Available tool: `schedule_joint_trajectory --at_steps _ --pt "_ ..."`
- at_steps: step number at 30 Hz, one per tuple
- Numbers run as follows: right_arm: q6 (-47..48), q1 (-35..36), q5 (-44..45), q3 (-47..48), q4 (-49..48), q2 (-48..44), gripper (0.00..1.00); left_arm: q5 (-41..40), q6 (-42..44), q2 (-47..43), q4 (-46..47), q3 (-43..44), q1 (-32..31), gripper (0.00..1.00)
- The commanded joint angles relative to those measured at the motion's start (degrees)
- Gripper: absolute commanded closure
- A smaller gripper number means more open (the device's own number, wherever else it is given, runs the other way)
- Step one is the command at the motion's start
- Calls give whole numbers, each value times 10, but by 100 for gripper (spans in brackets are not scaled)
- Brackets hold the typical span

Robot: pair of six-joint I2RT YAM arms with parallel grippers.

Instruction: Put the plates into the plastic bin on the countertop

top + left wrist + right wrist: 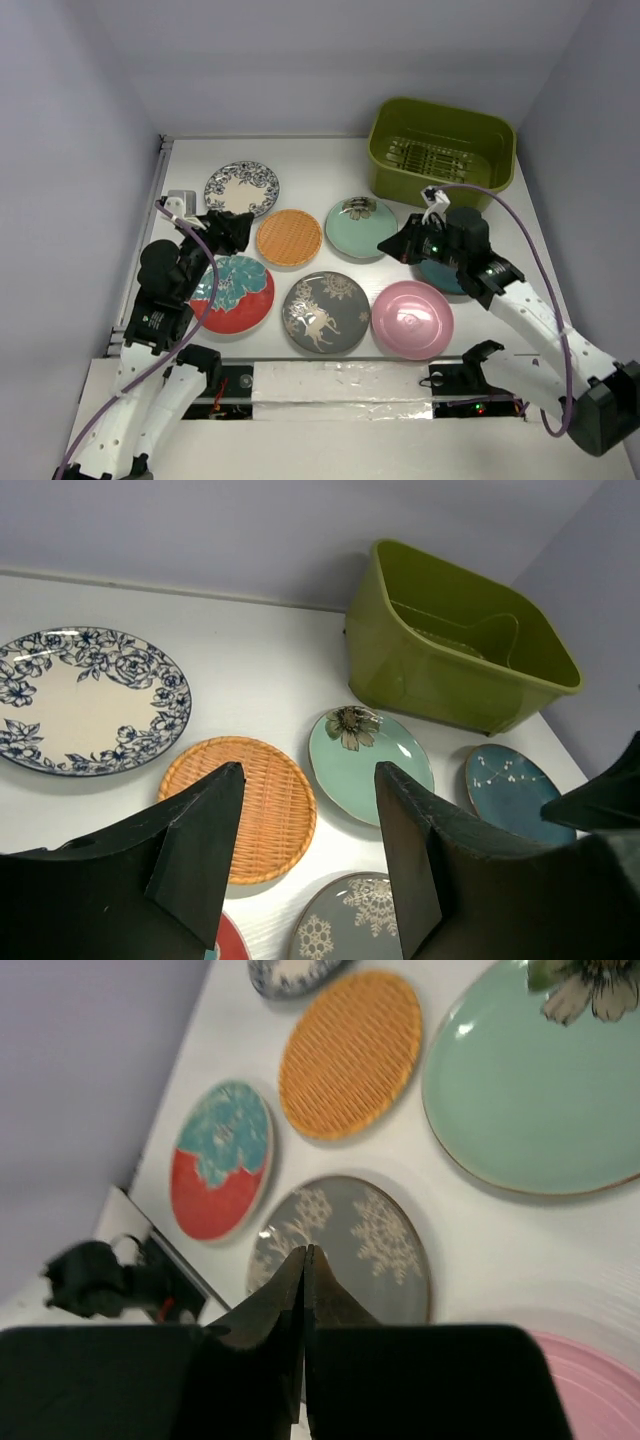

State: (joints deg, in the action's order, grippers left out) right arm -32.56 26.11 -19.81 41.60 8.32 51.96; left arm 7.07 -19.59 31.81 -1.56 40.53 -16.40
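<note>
Seven plates lie on the white countertop [300, 165]: white floral [241, 188], orange woven [289, 237], mint green [361, 227], red-and-teal [232, 293], grey patterned [325, 312], pink [412, 319], and dark teal [445, 278], which is partly hidden under my right arm. The olive-green bin [442, 152] stands empty at the back right. My left gripper [235, 230] is open and empty, held above the table to the left of the orange plate [250, 800]. My right gripper [388, 245] is shut and empty, with its tip [305, 1252] at the right edge of the mint plate.
Pale lilac walls enclose the table at left, back and right. A small white block [180, 203] sits on my left wrist. A taped strip [340, 385] runs along the front edge between the arm bases. The bin [440, 670] stands behind the mint plate.
</note>
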Motion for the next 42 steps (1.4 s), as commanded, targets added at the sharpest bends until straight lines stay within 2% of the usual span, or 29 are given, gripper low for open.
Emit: schedule_joint_trajectory --at_steps 1,4,7,8,9,10,12,13,16,17,24,33,37,42 --pt "21 9 10 5 -26 31 100 8 15 -8 17 2 1 48" --pt "40 9 -22 -9 -22 53 100 10 17 -8 17 2 1 55" --pt "59 9 -53 -16 -20 72 100 14 17 -11 21 2 1 73" --pt "66 9 -52 -14 -15 87 94 8 18 -11 20 2 1 88" --pt "70 9 -52 -14 -16 94 94 4 18 -11 19 2 1 95" --pt "74 9 -55 -14 -22 103 85 -1 18 -12 17 2 1 100" --pt "83 9 -69 -8 -30 124 71 -14 18 -17 17 3 1 100" --pt "84 9 -76 -7 -37 148 57 -15 19 -18 17 2 1 100" --pt "89 9 -85 1 -47 203 44 -15 20 -19 17 3 -4 100" --pt "90 9 -87 1 -53 216 43 -17 20 -19 17 3 -4 100" --pt "95 9 -116 10 -110 340 43 -17 23 -20 3 4 -9 96" --pt "77 33 -167 5 -150 409 44 -16 25 -25 4 4 -9 81" --pt "46 47 -206 -12 -210 449 51 -23 25 -32 2 4 -9 76" --pt "34 52 -215 -12 -234 474 61 -31 26 -32 -2 6 -9 72"
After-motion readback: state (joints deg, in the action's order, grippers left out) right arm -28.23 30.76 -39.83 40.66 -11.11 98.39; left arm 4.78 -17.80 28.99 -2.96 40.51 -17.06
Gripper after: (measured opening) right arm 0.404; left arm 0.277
